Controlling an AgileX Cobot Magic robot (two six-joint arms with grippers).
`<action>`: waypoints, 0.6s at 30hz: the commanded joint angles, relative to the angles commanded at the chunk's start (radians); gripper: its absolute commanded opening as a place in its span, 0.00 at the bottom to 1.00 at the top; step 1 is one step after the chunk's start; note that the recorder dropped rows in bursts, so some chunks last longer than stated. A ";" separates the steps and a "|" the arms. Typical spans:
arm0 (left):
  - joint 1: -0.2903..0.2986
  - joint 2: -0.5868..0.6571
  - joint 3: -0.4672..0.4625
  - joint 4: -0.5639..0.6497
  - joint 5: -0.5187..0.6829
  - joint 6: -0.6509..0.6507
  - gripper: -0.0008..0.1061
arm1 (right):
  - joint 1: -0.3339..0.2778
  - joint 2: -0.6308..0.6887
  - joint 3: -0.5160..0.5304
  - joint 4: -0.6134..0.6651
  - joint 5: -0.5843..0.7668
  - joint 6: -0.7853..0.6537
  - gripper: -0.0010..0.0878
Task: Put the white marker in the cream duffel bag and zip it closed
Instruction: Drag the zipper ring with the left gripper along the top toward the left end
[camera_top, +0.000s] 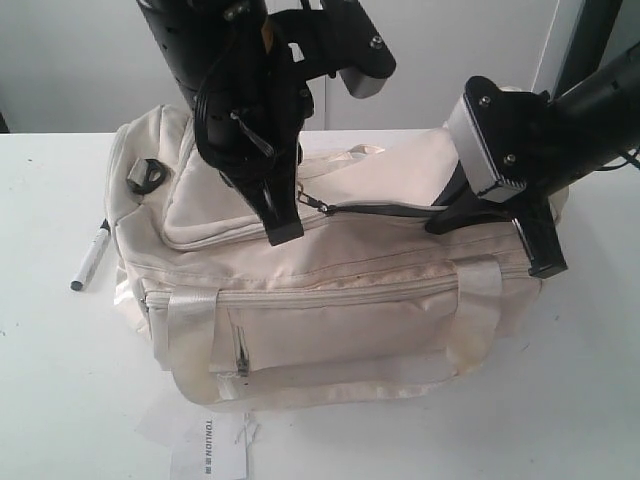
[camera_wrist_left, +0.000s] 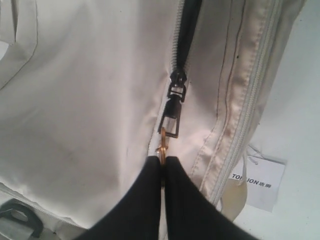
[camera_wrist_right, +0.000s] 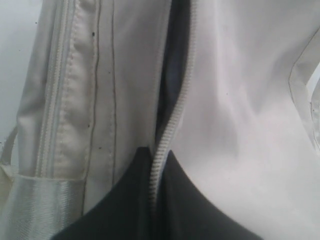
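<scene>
The cream duffel bag (camera_top: 340, 310) lies on a white table. The white marker (camera_top: 90, 256) rests on the table just left of the bag, outside it, black cap end toward the bag. My left gripper (camera_top: 285, 232) is above the bag's top, shut on the brass ring of the zip pull (camera_wrist_left: 171, 120), close behind the black slider (camera_wrist_left: 177, 82). Beyond the slider the zip gapes, showing dark lining (camera_wrist_left: 187, 30). At the bag's right end, my right gripper (camera_top: 545, 262) is shut on the flap's toothed zip edge (camera_wrist_right: 172, 125).
A white paper tag (camera_top: 210, 440) with printed text lies on the table in front of the bag. A black buckle (camera_top: 145, 177) sits at the bag's left end. Satin strap handles (camera_top: 190, 330) hang over the front. Bare table (camera_top: 50, 380) shows left of the bag.
</scene>
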 joint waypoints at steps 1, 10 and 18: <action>0.000 0.000 0.000 0.002 0.000 0.000 0.01 | 0.000 0.000 0.000 0.000 0.000 0.000 0.01; 0.004 0.000 0.000 0.033 0.000 0.000 0.01 | 0.000 0.000 0.000 0.000 0.000 0.000 0.01; 0.013 0.000 0.002 -0.004 0.000 0.000 0.01 | 0.000 0.000 0.000 0.000 0.000 0.000 0.01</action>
